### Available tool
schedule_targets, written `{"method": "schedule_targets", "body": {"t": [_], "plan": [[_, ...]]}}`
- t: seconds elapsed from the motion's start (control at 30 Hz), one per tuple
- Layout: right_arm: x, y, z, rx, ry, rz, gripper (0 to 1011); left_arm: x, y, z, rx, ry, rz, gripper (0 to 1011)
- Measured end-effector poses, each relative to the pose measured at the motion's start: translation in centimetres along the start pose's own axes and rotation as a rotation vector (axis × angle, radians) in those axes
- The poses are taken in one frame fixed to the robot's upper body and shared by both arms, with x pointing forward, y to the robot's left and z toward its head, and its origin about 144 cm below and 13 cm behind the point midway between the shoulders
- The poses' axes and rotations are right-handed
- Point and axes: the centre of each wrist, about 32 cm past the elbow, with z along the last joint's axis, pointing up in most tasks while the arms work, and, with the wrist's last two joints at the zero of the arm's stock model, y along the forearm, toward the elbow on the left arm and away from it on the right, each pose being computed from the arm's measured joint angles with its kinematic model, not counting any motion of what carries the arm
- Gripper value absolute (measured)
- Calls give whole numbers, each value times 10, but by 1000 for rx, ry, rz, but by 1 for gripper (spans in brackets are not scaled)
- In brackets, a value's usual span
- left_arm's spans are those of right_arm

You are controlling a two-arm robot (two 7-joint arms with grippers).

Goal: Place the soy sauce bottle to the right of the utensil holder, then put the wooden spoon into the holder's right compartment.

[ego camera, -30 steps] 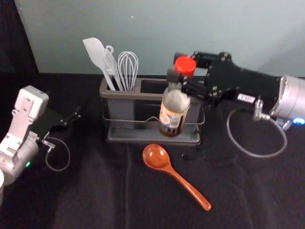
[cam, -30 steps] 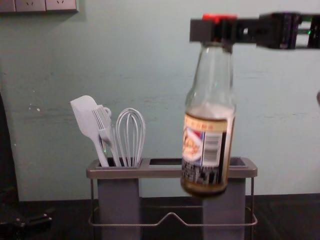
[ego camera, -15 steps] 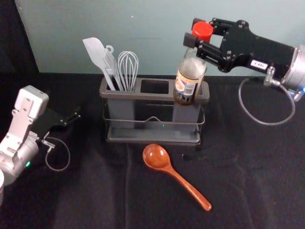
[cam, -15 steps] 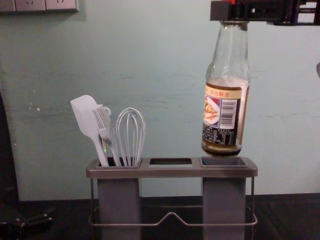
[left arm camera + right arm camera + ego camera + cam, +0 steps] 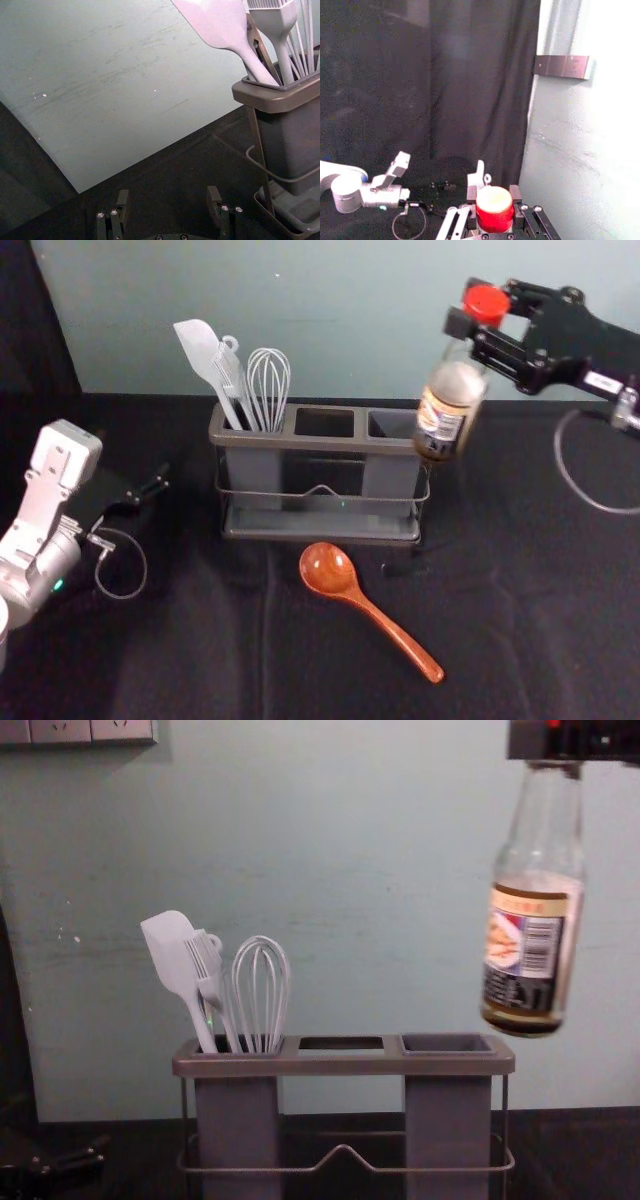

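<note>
Head view has 0 of 2 placements done: right claw pinching the soy sauce bottle aloft, upper right; wooden spoon lying lower centre; left claw parked, spread, middle left.

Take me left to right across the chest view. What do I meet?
Left tool low at the edge, spatula, brush, whisk, middle opening, right compartment, soy sauce bottle hanging from the right tool at the top.
</note>
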Motion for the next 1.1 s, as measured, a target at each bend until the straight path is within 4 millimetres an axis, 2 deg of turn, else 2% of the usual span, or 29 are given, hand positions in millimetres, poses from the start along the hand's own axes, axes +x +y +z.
{"method": "schedule_targets", "body": {"t": [0.27,0.37,0.57,0.67,0.83,0.87,1.07,1.1], "plan": [[1,-31,-7,-16,14,-64,392,0,0,0,0,0,0,1005],[3,-36,-11,-19,21,-82,392,0,0,0,0,0,0,1005],[8,-49,-32,-39,40,-130,392,0,0,0,0,0,0,1005],[10,-51,-42,-43,46,-141,392,0,0,0,0,0,0,1005],[15,-51,-71,-48,69,-157,392,0,0,0,0,0,0,1005],[15,-51,-71,-48,69,-157,392,0,0,0,0,0,0,1005],[16,-45,-105,-39,63,-166,392,0,0,0,0,0,0,1005],[16,-45,-105,-39,63,-166,392,0,0,0,0,0,0,1005]]}}
